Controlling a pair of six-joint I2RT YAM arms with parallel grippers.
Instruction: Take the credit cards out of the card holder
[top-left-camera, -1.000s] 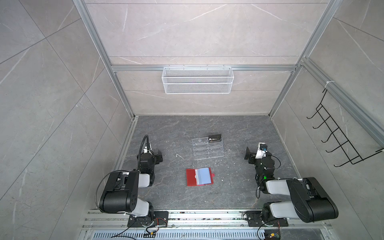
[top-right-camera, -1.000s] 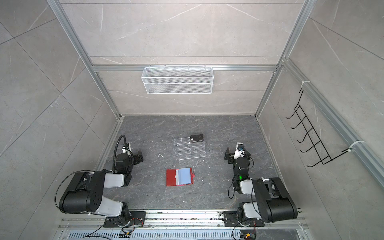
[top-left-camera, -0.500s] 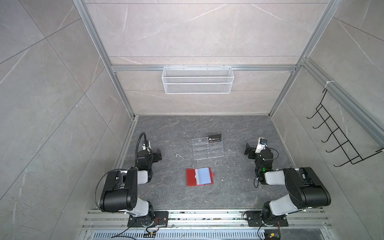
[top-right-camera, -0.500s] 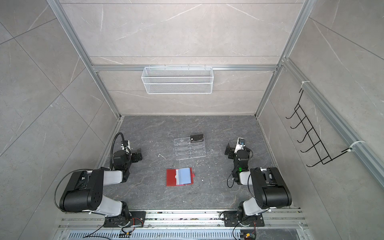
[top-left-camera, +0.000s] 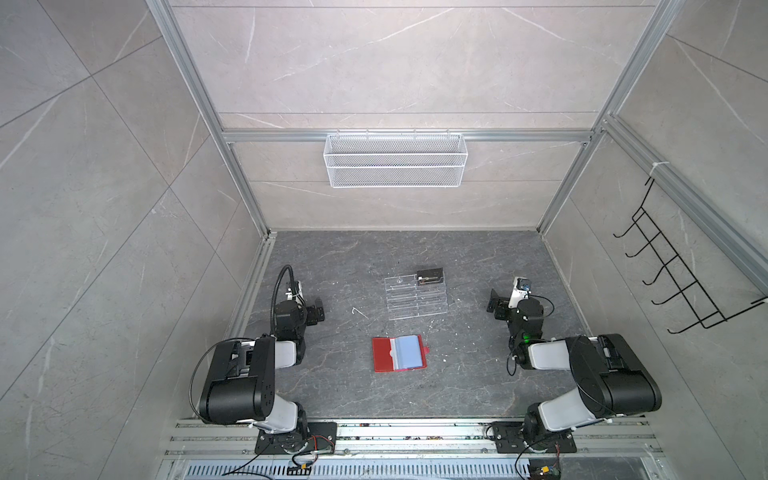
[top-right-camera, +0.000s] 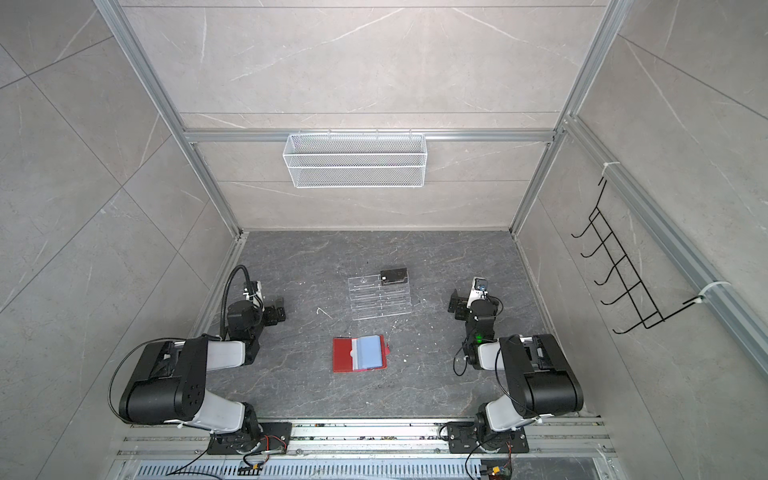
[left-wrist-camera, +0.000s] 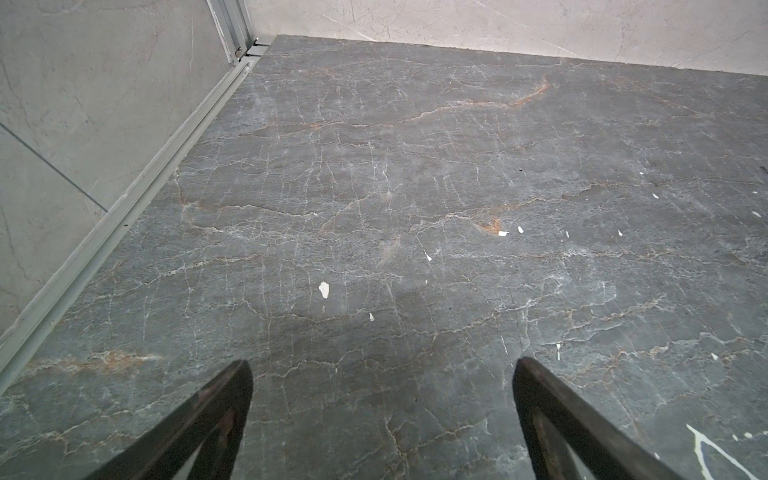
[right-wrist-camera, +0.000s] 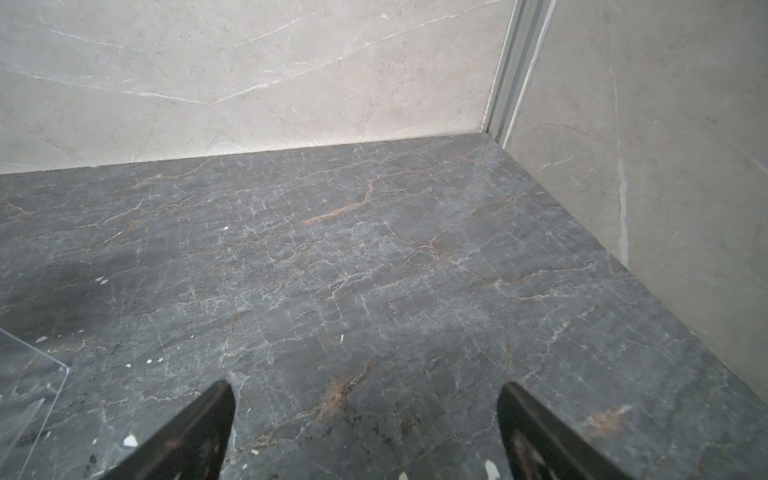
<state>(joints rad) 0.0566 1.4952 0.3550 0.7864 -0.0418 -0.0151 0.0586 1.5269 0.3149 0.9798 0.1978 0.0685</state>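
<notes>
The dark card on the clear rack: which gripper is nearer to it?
Right. The right gripper, open, stands right of the clear rack that bears the dark card; the left gripper, also open, is farther off, left of the rack.

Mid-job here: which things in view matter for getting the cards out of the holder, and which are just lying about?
Job: red card holder, open flat, bluish sleeves up; dark card on the clear rack, far tier; left hand and right hand, both open, empty.
Lying about: clear rack itself; wire basket on the back wall; black hook rack on the side wall.
</notes>
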